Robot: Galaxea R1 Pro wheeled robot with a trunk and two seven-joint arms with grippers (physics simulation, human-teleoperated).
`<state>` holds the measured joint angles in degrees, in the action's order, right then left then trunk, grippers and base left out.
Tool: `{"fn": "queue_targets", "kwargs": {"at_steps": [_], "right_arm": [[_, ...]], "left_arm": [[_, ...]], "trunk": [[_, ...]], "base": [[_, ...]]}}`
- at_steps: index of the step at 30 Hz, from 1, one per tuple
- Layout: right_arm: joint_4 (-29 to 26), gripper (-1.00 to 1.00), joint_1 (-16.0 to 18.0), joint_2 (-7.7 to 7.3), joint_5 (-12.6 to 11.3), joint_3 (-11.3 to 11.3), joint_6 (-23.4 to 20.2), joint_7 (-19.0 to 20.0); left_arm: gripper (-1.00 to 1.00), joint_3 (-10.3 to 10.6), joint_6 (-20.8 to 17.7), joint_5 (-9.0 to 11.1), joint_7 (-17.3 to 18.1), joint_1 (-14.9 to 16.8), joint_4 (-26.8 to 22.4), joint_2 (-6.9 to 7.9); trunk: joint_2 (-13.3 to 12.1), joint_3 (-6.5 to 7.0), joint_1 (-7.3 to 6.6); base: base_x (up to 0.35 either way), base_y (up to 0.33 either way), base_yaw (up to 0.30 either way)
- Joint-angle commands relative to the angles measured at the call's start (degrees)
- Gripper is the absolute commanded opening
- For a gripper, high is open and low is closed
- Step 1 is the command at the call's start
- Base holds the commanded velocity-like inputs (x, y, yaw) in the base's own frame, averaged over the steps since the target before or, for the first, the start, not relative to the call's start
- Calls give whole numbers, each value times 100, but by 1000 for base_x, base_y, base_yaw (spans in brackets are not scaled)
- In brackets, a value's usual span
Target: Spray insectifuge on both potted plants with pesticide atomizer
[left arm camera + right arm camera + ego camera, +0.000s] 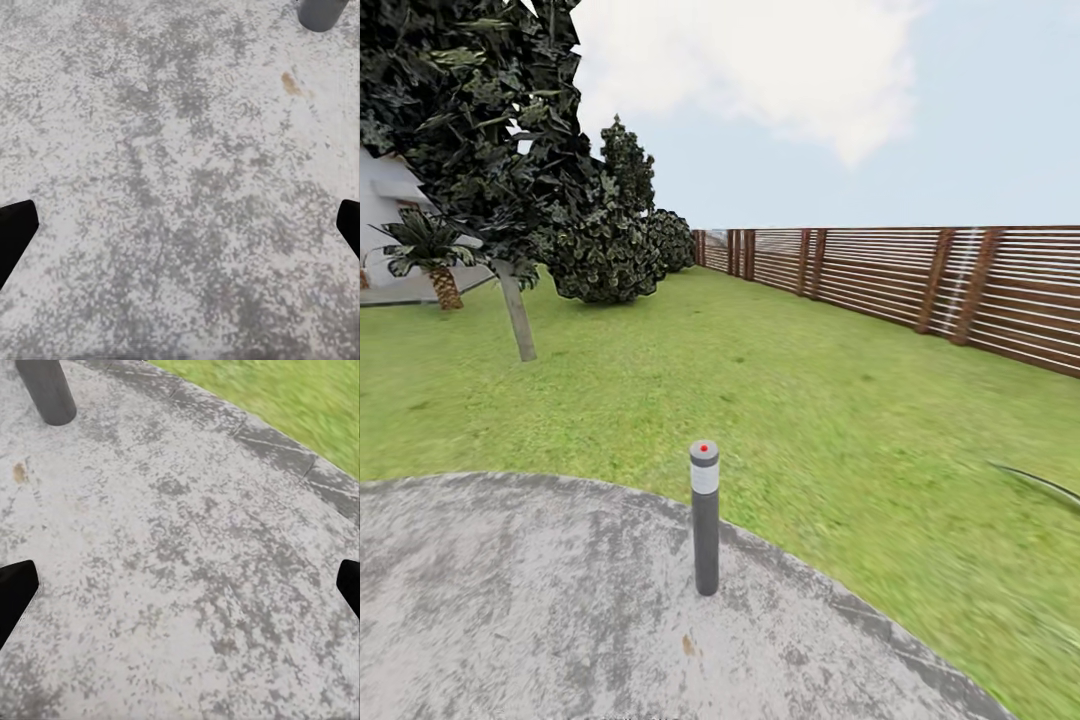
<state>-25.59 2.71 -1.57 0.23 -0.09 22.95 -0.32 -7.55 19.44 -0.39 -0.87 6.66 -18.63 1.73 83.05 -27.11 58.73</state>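
Task not started, I judge: both sets of jaws spread apart and empty over the stone patio (pixel 510 600). Atomizer and potted plants nowhere visible; a grey bollard (pixel 705 520), lawn (pixel 810 400), fence (pixel 920 280) ahead.

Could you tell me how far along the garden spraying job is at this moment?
Nothing looks done yet. The robot stands on the round mottled grey stone patio, facing a slim dark grey post with a white band, green lawn and brown slatted wooden fence. Both grippers hang open and empty. Finding the atomizer and spraying both plants remain.
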Motion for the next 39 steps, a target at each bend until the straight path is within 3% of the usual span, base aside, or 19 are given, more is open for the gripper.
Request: {"fn": "queue_targets", "kwargs": {"at_steps": [1,13,39], "right_arm": [[2,100,2,2,3,0,17,-3],[2,100,2,0,3,0,17,-3],[2,100,2,7,10,0,17,-3]], "left_arm": [[100,-4,22,-5,-9,6,6,-1],[100,-23,63,-4,-11,2,0,3],[100,-72,86,66,-39,2,-5,73]], "trunk": [[3,-6,0],[3,-6,0],[1046,-473,571]], "base": [[0,0,280],[0,0,279],[0,0,279]]}}
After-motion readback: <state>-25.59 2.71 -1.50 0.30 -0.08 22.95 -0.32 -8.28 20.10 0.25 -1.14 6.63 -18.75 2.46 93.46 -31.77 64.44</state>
